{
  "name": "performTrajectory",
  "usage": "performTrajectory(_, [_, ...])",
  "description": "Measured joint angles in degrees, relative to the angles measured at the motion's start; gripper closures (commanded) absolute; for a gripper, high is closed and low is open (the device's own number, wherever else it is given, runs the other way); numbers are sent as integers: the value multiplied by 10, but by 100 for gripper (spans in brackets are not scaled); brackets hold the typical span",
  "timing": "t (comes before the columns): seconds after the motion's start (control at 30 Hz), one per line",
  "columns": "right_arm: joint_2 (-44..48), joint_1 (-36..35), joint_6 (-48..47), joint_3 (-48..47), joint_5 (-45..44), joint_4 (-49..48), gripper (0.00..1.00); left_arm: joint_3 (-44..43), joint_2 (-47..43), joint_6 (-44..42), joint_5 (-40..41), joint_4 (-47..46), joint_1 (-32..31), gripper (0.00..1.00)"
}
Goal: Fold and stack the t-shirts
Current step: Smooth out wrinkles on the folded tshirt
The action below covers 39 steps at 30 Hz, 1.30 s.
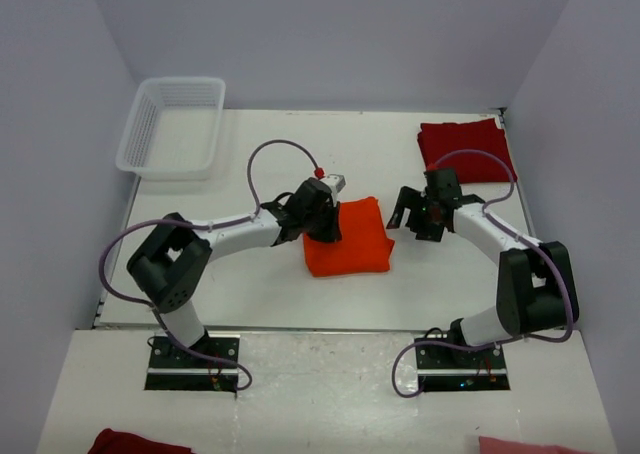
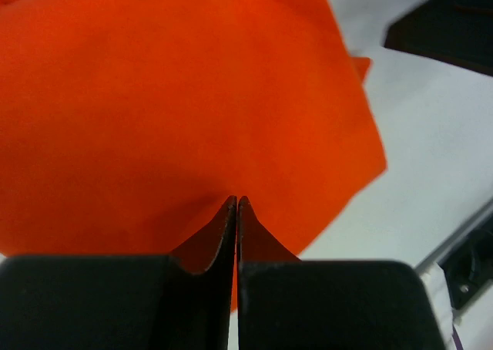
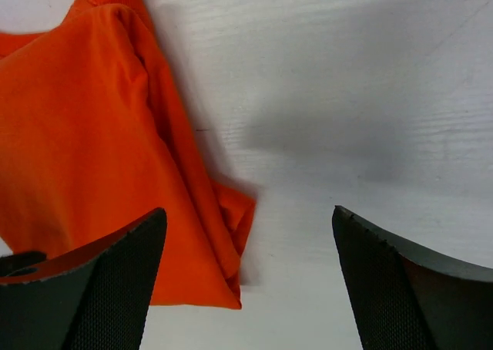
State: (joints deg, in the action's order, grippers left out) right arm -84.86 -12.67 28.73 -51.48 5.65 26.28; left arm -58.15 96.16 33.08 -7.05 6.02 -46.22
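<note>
Two shirts on the table (image 1: 260, 289); orange t-shirt (image 1: 347, 237) folded at frame centre, dark red t-shirt (image 1: 465, 151) folded upper right, well apart.
Orange one judged light, thin, limp; layers likely to slide and slump, so take it at a folded edge or corner, pinching every layer; left gripper (image 2: 235, 205) pressed together at its left edge, cloth nipped or not I cannot tell; right gripper (image 3: 248, 211) spread wide, empty, just beside its right edge; basket (image 1: 170, 124) upper left.
</note>
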Motion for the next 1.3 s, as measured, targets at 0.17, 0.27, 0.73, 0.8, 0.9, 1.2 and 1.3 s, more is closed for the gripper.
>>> performTrajectory(0.17, [13,54,12,68,109,-68,13,-33,49,-10,12,35,38,100])
performTrajectory(0.27, [13,57,13,70,153,-93,14,-33,51,-12,24,57,55,100])
performTrajectory(0.73, [-13,56,37,105,212,-151,16,-52,98,-13,35,72,78,100])
performTrajectory(0.8, [-15,56,39,105,211,-151,16,-61,107,-13,33,73,83,100])
performTrajectory(0.9, [-26,56,43,105,213,-152,17,-70,116,-13,27,71,94,100])
performTrajectory(1.2, [-31,56,56,105,225,-156,17,-97,138,-23,12,71,117,100])
performTrajectory(1.3, [-33,56,62,105,229,-159,17,-98,139,-24,11,71,118,100])
